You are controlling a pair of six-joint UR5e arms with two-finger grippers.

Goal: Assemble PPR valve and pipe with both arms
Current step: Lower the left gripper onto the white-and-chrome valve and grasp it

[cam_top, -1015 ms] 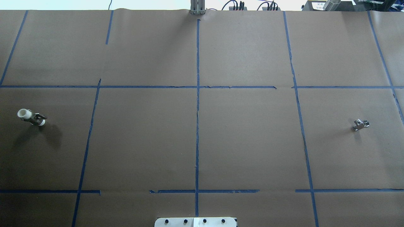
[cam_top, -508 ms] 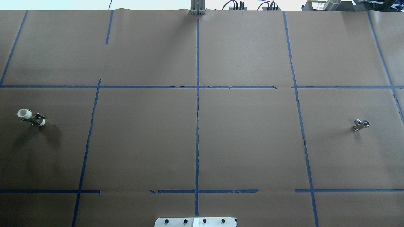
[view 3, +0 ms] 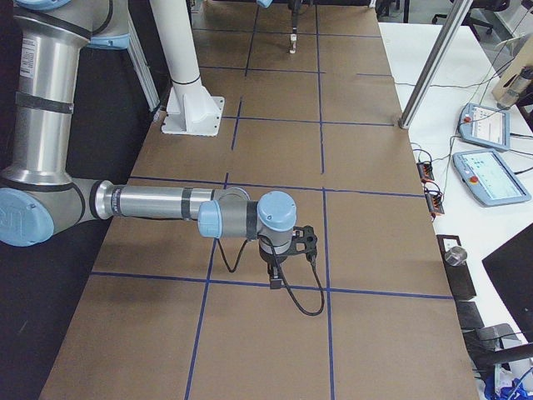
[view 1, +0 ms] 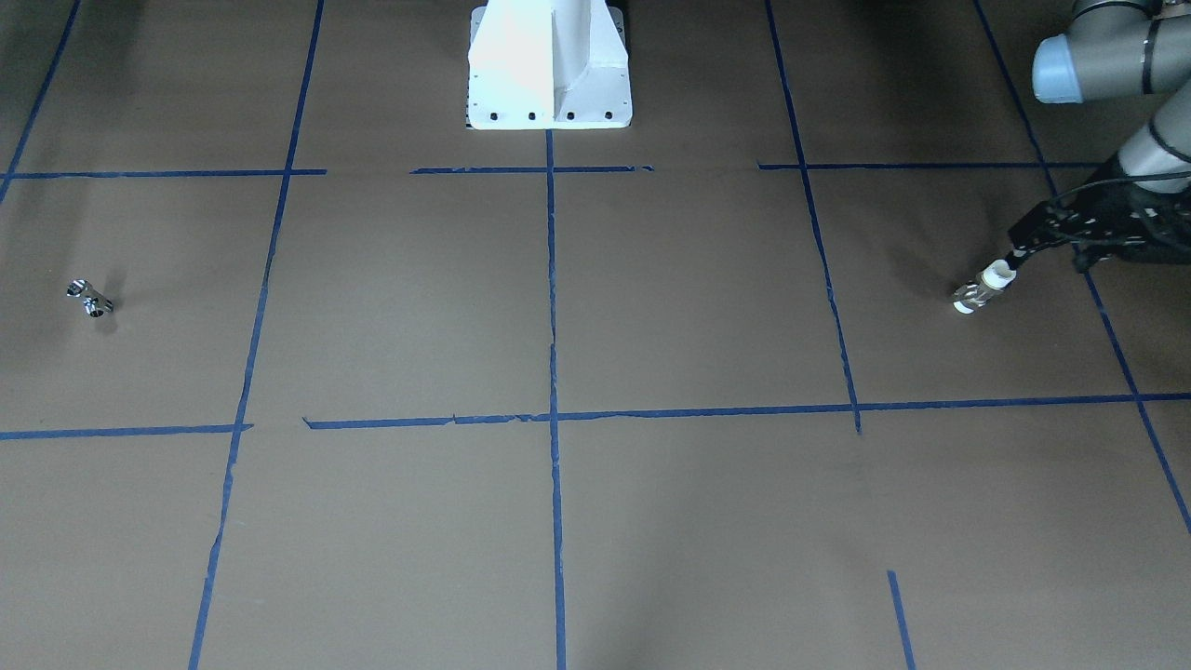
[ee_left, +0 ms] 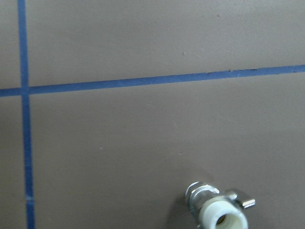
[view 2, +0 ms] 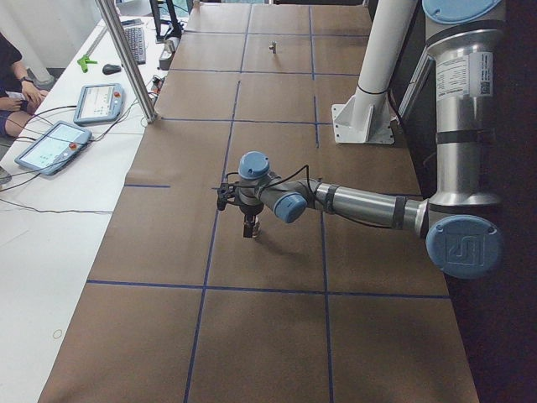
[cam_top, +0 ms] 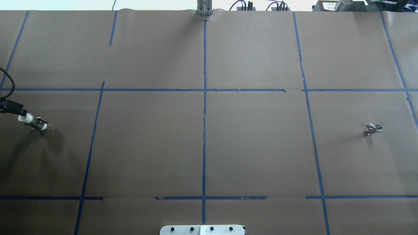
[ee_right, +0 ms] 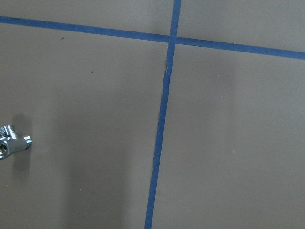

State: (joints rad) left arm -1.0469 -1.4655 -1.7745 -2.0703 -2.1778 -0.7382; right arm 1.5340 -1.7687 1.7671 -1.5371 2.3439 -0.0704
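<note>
Fingers of the left gripper [view 1: 1016, 247] sit right at the top end of the white part [view 1: 977, 292], touching it or almost. I cannot tell how wide they are, but they do not have a hold on it. The white part stands a bit tilted on the table [cam_top: 147, 147], far out on the robot's left side. I think it is not lifted, for its low end looks to be on the table.

The right gripper [view 3: 276, 277] points down at bare table. It shows only from the side, so I cannot tell if it is wide or closed. The metal part [cam_top: 373, 128] lies alone far out on the right side. The right wrist view shows it off at one edge, so this gripper is not over it.

The two parts are well apart and not joined. The job looks to be at its very start: both parts must be picked up, brought together and joined.
</note>
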